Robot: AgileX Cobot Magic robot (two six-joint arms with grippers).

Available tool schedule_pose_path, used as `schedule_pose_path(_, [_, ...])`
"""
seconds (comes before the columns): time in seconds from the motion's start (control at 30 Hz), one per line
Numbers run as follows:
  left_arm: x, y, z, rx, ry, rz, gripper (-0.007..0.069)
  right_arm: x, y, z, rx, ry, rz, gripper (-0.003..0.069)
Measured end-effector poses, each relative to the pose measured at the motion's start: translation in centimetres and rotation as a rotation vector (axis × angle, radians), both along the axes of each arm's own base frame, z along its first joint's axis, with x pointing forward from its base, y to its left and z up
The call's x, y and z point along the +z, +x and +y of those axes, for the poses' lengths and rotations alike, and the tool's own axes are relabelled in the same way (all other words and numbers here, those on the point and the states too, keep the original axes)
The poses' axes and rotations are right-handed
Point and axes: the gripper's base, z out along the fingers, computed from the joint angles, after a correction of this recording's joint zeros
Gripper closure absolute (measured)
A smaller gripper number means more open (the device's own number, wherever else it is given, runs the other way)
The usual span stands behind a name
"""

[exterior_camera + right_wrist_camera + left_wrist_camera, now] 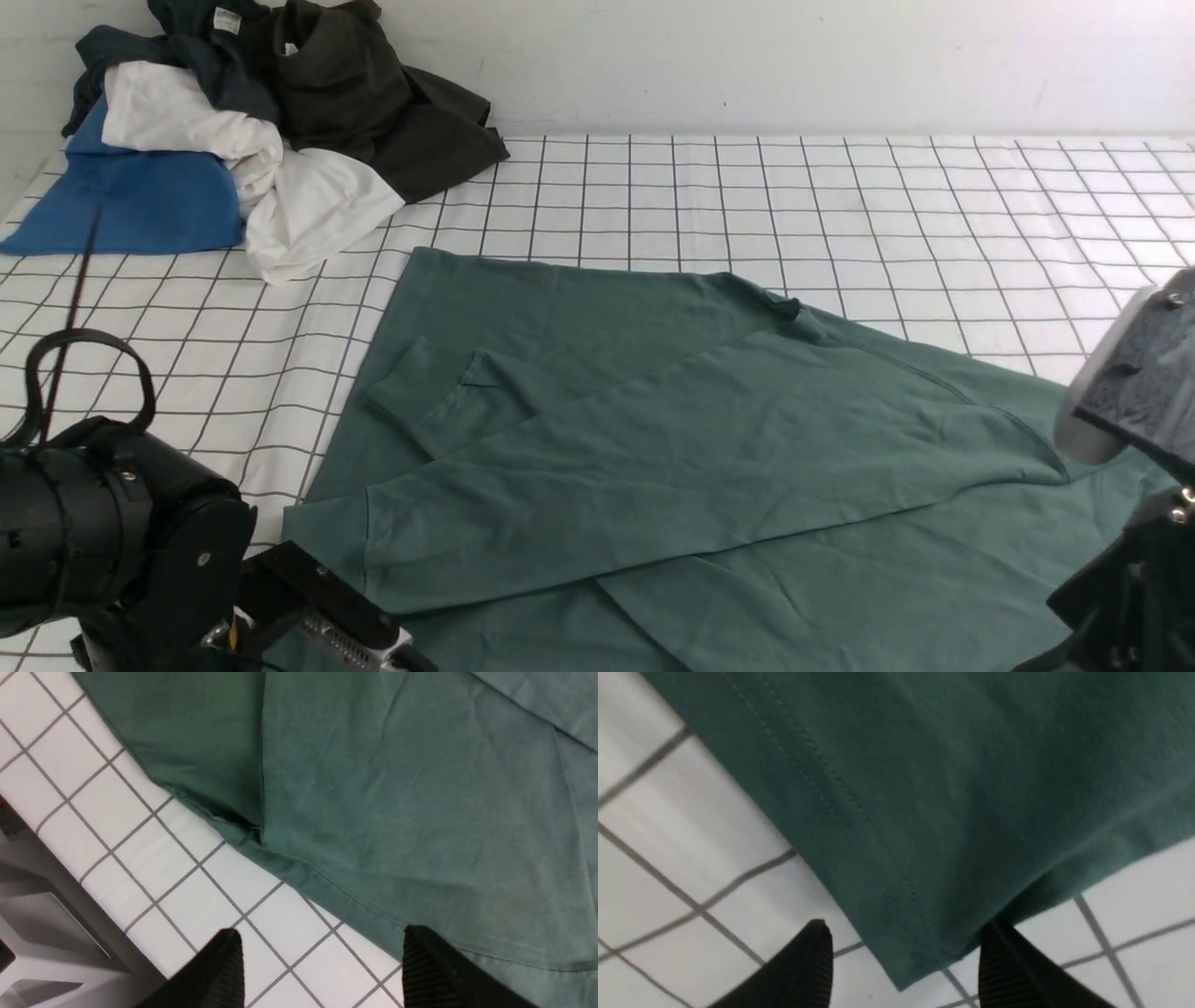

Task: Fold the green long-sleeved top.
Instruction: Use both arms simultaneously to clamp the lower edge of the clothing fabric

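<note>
The green long-sleeved top (709, 439) is lying flat on the tabletop (840, 205), sleeves crossing its body, with a heap of clothes (280, 121) just beyond its far left corner. The left hand (906, 938) is low at the tabletop, released astride its hem corner, and the right hand (322, 942) is hanging released over its hem. The next move is probably calling for both to pinch that hem and fold it across the body.

The green long-sleeved top (397, 812) lies flat on the white grid-lined cover (140, 858), one layer folded over another. Its stitched hem runs near the worktop's edge. The right gripper (322, 933) is spread wide, one ribbed finger (434, 970) at the hem and the other over bare cover. A grey frame (42, 933) shows beyond the edge.
</note>
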Motion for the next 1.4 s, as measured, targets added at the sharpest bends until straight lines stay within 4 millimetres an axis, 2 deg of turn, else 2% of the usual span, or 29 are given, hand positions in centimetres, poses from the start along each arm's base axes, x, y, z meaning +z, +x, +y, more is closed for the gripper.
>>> schedule_pose_path(0.03, [-0.3,0.0,-0.1,0.093,0.012,0.0,0.0229,0.2,-0.2,-0.1,0.0,0.006,-0.011,0.0234])
schedule_pose_path(0.1, [-0.3,0.0,-0.2,0.154,0.01,-0.006,0.0229,0.3,-0.3,-0.2,0.0,0.01,-0.017,0.0234])
schedule_pose_path(0.27, [-0.2,0.2,-0.6,0.217,-0.034,-0.035,0.0229,0.4,-0.4,-0.3,0.0,0.011,-0.019,0.0234])
schedule_pose_path(0.77, [-0.3,0.4,-0.5,0.05,-0.046,-0.036,0.0238,0.4,-0.4,-0.3,0.001,0.01,-0.018,0.0234])
schedule_pose_path(0.97, [-0.8,0.6,-0.8,0.062,-0.043,0.018,0.0398,0.4,-0.4,-0.3,0.001,0.01,-0.018,0.0234])
schedule_pose_path(1.0, [-0.8,0.6,-0.9,0.066,-0.042,0.03,0.0465,0.4,-0.4,-0.3,0.001,0.01,-0.018,0.0234])
schedule_pose_path(1.07, [-0.7,0.6,-0.9,0.071,-0.047,0.034,0.055,0.4,-0.4,-0.3,0.001,0.01,-0.018,0.0234])
schedule_pose_path(1.13, [-0.5,0.6,-0.9,0.065,-0.045,0.026,0.0599,0.4,-0.4,-0.3,0.001,0.007,-0.02,0.0234])
schedule_pose_path(1.23, [0.1,0.6,-0.7,0.051,-0.037,0.013,0.0619,0.4,-0.4,-0.3,0.001,0.001,-0.023,0.0234])
schedule_pose_path(1.4, [3.5,0.9,-0.7,0.013,-0.064,-0.083,0.0622,0.3,-0.3,-0.5,0.001,-0.025,-0.037,0.0234])
